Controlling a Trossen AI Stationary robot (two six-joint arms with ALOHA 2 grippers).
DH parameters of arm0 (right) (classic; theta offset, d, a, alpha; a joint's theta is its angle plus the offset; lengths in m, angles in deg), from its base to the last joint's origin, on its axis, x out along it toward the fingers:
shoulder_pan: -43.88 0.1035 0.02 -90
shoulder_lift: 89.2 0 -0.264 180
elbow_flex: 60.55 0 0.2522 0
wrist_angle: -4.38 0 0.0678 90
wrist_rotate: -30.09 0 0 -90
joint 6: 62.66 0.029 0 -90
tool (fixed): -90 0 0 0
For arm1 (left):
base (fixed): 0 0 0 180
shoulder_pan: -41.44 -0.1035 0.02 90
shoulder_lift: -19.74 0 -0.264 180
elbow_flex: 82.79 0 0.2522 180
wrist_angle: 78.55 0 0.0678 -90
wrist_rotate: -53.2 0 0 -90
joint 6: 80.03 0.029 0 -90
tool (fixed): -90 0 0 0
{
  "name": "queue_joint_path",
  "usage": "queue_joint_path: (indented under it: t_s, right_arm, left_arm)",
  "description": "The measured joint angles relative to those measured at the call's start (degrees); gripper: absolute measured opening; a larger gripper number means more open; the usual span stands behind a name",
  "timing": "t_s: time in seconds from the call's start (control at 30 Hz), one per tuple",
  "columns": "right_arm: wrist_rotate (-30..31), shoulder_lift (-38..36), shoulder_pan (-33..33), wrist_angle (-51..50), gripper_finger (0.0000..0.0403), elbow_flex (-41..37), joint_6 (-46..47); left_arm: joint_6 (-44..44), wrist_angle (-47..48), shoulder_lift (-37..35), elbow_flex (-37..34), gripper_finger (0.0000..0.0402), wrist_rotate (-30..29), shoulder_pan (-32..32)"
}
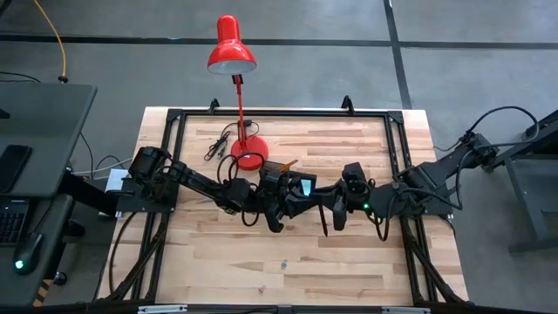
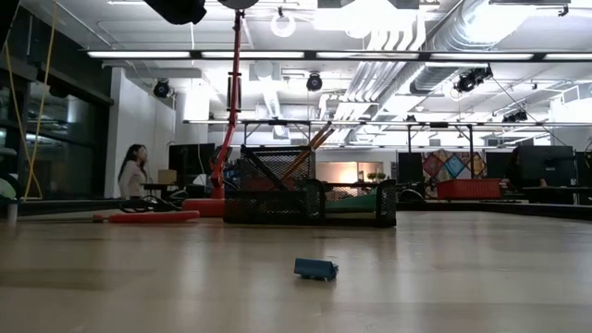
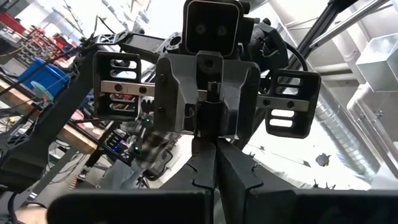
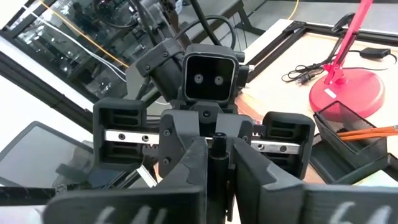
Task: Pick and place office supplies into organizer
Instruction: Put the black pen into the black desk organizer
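Both grippers meet nose to nose above the middle of the table, the left gripper (image 1: 277, 212) coming from the left and the right gripper (image 1: 338, 209) from the right. Each wrist view looks straight at the other gripper, with a black pen (image 4: 217, 149) seen lengthwise between them. The black mesh organizer (image 1: 281, 180) stands just beyond them by the lamp base; orange pencils (image 2: 310, 148) stick up out of it and a teal pad (image 1: 305, 185) lies in it. A tiny block (image 2: 315, 269) lies on the table nearer the front. Both grippers are above the low view's frame. My left gripper has the black pen (image 3: 213, 93) between its two fingers (image 3: 202, 174), which stand close together; the pen runs across them. It is lifted clear of the table. My right gripper pinches the same pen (image 4: 217, 163) between its fingers (image 4: 193, 165), coming level from the table's right, with the pen lying across the fingers and lifted clear.
The red desk lamp (image 1: 232, 48) stands on its round base (image 1: 248, 150) at the far middle, with a black cord (image 1: 218, 144) beside it. A flat red thing (image 2: 148, 217) lies left of the organizer. A person (image 2: 134, 171) sits in the room behind. Bare wood lies toward the near edge.
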State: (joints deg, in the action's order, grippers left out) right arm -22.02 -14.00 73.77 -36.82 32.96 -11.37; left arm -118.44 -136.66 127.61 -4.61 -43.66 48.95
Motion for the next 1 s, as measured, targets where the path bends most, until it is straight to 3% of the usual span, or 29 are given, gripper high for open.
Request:
queue_joint_path:
  t_s: [0.43,0.5,0.7,0.87,1.0]
  right_arm:
    - [3.61,-1.99,-0.42,-2.46,0.0009,0.0,-2.54]
    - [4.38,-2.83,-0.56,-4.31,0.0009,0.02,-2.44]
    - [5.54,-5.22,0.81,-12.52,0.0009,0.02,0.89]
    - [4.6,-4.65,-0.86,-12.97,0.0009,0.02,-1.02]
    - [-1.97,-1.95,-4.78,-10.28,0.0009,0.0,-4.94]
  left_arm:
    - [-0.92,-1.65,0.0,-2.14,0.0001,6.92,0.42]
    - [-1.24,-5.56,0.0,-5.61,0.0001,4.66,1.42]
    - [-1.28,-17.71,-0.25,-20.07,0.0001,-10.8,5.34]
    - [1.51,-17.73,-5.23,-25.77,0.0001,-13.07,7.1]
    - [8.76,-17.73,-9.53,-27.47,0.0001,-15.15,7.15]
